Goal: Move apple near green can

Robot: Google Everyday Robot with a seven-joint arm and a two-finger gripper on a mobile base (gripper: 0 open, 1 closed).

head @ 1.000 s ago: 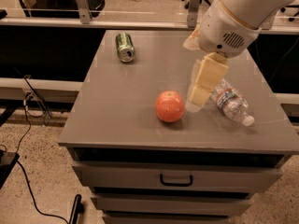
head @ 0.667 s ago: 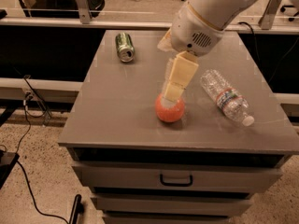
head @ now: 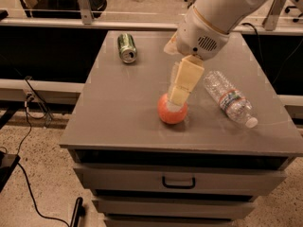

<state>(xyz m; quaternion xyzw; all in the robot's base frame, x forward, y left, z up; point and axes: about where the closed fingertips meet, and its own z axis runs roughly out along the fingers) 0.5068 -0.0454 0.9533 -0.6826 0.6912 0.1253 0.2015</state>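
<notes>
Leftward since a second ago goes our gripper (head: 176, 100): then it hung between apple and bottle, now it points down onto the top of the apple (head: 172, 113). We cannot tell how far apart it stands, nor whether it clamps the apple. We find the apple in the same spot as before, at the near middle of the table (head: 118, 122). The can (head: 127, 48) lies on its side at the far left, well apart from the apple. The bottle (head: 230, 98) lies on its side just right of the apple.
</notes>
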